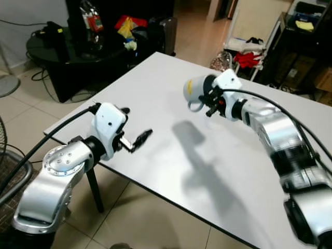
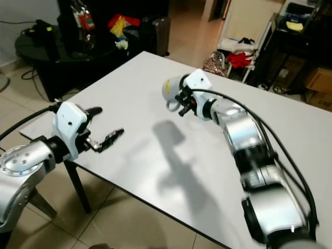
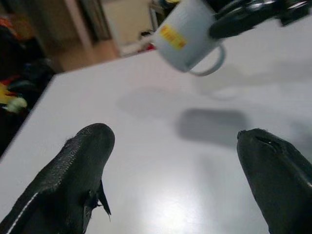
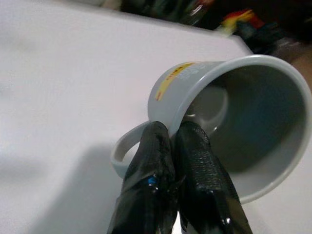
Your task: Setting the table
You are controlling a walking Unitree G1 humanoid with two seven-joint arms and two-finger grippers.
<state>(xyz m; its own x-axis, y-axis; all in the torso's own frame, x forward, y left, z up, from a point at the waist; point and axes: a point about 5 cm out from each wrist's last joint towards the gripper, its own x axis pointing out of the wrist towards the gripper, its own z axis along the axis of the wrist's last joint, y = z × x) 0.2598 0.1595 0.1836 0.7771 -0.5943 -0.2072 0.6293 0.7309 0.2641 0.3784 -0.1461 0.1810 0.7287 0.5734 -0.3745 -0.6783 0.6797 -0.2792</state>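
Observation:
A pale grey mug (image 1: 195, 89) with a yellow label hangs tilted on its side above the white table (image 1: 155, 171), casting a shadow below. My right gripper (image 4: 176, 130) is shut on the mug (image 4: 234, 107), pinching its rim beside the handle, one finger inside and one outside. My left gripper (image 1: 135, 124) hovers open over the table's near left corner, nothing between its fingers (image 3: 83, 156). In the left wrist view, the mug (image 3: 187, 34) floats beyond them.
The table's near edge (image 1: 155, 192) runs diagonally over tiled floor. A black round table (image 1: 78, 52) with clutter stands at the back left. A dark suitcase (image 1: 167, 31) is to the right of it. Shelves with red cloth (image 1: 248, 57) stand at the back right.

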